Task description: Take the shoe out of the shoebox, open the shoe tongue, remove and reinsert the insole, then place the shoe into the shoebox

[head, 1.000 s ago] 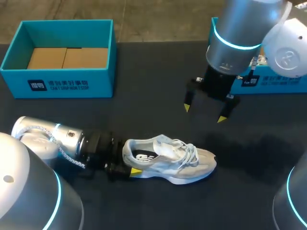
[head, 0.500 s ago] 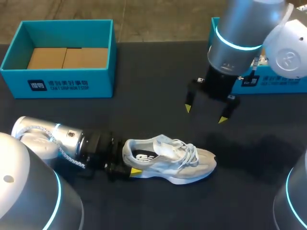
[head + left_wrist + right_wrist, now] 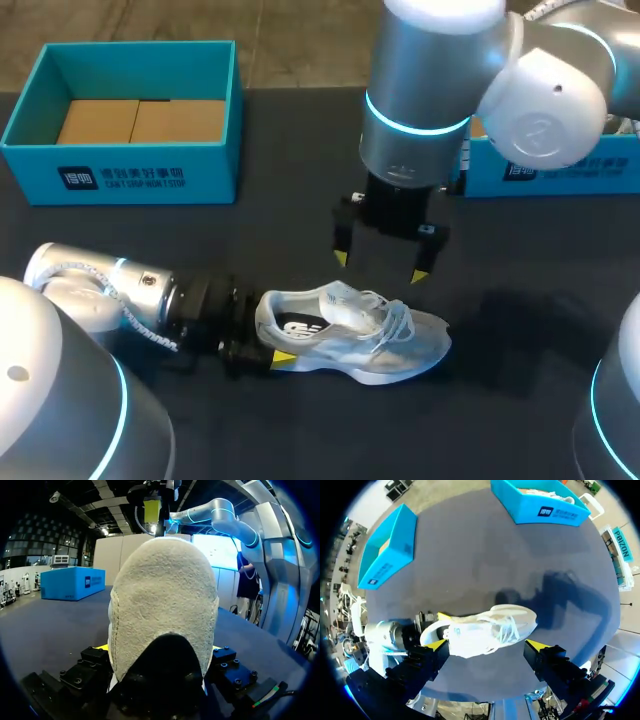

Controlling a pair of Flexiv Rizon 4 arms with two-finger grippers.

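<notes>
A white and grey shoe stands upright on the dark table, toe to the right, laces and tongue up. My left gripper lies low at the heel, one yellow tip against the near side. In the left wrist view the heel fills the space between both fingers, so my left gripper is shut on the shoe. My right gripper hangs open just above the shoe's collar and laces, pointing down. In the right wrist view the shoe lies beneath my right gripper, between its spread tips.
An open teal shoebox with brown cardboard inside stands at the back left. A second teal box sits at the back right, partly hidden by my right arm.
My right arm has swung left and toward the near side, bringing its open gripper from the back right to just over the shoe. The left gripper and shoe have not moved.
</notes>
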